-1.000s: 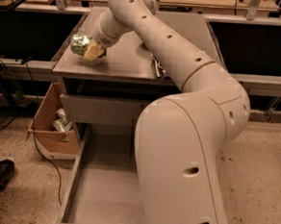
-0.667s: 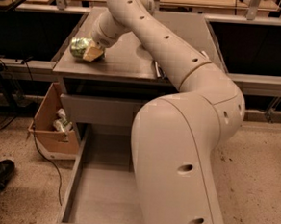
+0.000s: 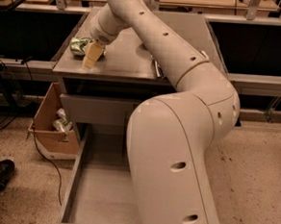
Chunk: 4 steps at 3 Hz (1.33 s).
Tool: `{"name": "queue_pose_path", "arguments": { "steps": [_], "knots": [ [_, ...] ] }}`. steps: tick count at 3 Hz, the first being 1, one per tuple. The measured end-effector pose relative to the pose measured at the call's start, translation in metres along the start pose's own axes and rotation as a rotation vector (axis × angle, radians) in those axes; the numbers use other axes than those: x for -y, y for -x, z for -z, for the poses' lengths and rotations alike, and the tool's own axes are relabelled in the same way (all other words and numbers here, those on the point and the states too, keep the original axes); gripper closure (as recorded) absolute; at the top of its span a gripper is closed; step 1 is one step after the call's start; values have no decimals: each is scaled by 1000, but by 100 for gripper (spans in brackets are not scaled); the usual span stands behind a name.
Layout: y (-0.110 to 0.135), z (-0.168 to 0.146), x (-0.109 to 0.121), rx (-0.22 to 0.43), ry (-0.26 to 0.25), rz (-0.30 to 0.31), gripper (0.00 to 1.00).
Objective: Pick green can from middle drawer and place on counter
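The gripper (image 3: pixel 89 61) hangs low over the left front corner of the counter (image 3: pixel 135 55), just beside the green can (image 3: pixel 78 45), open and loose from it. The can seems to lie on its side close to the counter edge, well above the open middle drawer (image 3: pixel 101 183), so a careless sideways pull of the arm could nudge it and roll it off that edge. No brand or writing on the can is readable.
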<state>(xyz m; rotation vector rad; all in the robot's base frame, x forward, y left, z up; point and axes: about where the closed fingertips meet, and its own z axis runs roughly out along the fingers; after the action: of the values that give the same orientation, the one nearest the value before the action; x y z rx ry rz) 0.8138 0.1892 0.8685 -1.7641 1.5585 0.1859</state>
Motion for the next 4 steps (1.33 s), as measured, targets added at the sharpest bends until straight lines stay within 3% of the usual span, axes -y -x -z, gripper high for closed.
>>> {"name": "queue_pose_path", "arguments": {
  "steps": [1, 2, 4],
  "knots": [
    [5, 36, -6, 39, 39, -2, 0],
    [-5, 96, -4, 64, 7, -22, 0],
    [-77, 233, -36, -59, -98, -90, 0]
  ]
}}
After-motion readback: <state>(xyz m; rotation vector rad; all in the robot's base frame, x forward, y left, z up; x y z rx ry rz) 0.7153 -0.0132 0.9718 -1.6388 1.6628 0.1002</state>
